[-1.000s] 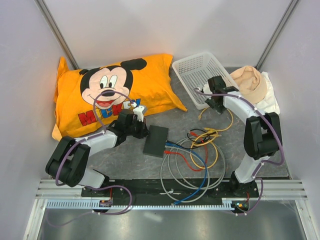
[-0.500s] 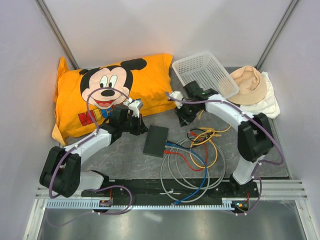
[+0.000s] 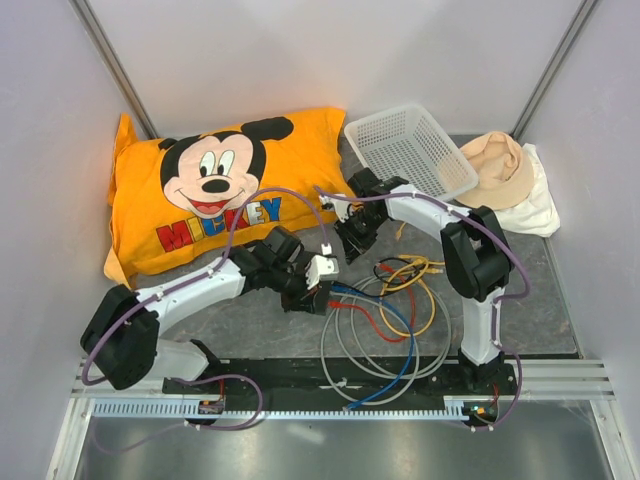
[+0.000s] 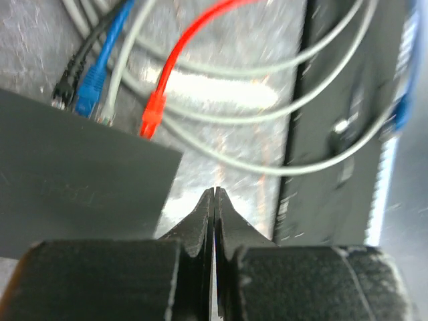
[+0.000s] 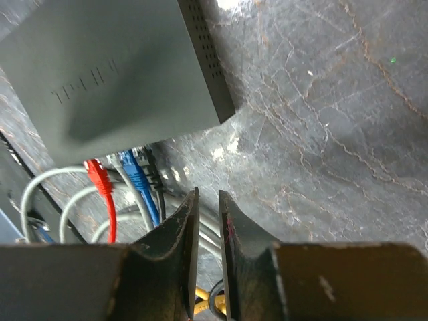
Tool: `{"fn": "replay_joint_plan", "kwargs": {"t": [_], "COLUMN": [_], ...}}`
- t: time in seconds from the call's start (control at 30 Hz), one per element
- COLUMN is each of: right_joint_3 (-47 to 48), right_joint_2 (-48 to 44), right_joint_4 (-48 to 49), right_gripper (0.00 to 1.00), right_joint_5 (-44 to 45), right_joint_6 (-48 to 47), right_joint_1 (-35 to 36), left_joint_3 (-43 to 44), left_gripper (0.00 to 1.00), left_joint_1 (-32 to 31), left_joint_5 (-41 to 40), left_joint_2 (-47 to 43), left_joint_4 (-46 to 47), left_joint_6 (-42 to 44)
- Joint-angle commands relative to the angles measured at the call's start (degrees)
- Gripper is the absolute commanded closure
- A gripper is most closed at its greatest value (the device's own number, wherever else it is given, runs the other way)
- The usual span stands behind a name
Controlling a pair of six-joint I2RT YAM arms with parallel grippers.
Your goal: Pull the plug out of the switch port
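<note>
Centrally, the switch (image 5: 114,73) lies flat on the grey marbled table (image 5: 321,100), just in front of the orange Mickey Mouse pillow (image 3: 225,185) and left of a loose coil of cables (image 3: 385,335). The top view barely shows it, because the left arm reaches across and covers most of it. The wrist views fill in the rest. The right wrist view looks down on a matte black rectangular box with faint raised lettering on its lid and a row of small vent holes along one side. At its near edge a red plug (image 5: 98,172) and a blue plug (image 5: 134,170) run in side by side, with black and grey cables next to them. The left wrist view shows that same edge from the other side, with black, blue, grey and red connectors meeting it in a line. The left gripper (image 4: 215,197) hangs just off a corner of the box, fingers pressed together with nothing between them. The right gripper (image 5: 207,197) hovers near the plugs, jaws parted by a narrow gap and empty. Only the top view shows the surroundings: a white mesh basket (image 3: 410,150) behind, and a peach hat (image 3: 495,165) on white cloth (image 3: 535,205) to the right.
</note>
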Motion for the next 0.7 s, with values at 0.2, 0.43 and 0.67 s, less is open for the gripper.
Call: {"fn": "replay_joint_plan", "kwargs": {"t": [0.2, 0.43, 0.67], "right_joint_3": [3.4, 4.6, 4.6], "right_joint_2": [5.2, 6.1, 5.7], "right_joint_4": [-0.5, -1.0, -1.2], "right_gripper": [0.74, 0.71, 0.70], "right_joint_5": [-6.0, -5.8, -6.2], "right_joint_6": [5.0, 5.0, 5.7], "right_joint_1": [-1.1, -2.0, -4.8], "left_joint_3": [-6.0, -1.3, 6.1], "left_gripper": [0.99, 0.98, 0.98], "left_joint_1": [-0.9, 7.0, 11.7], "left_joint_5": [-15.7, -19.9, -9.4], "left_joint_2": [8.5, 10.9, 9.0], "left_joint_4": [9.1, 18.7, 6.6], "left_joint_6": [21.4, 16.8, 16.7]}}
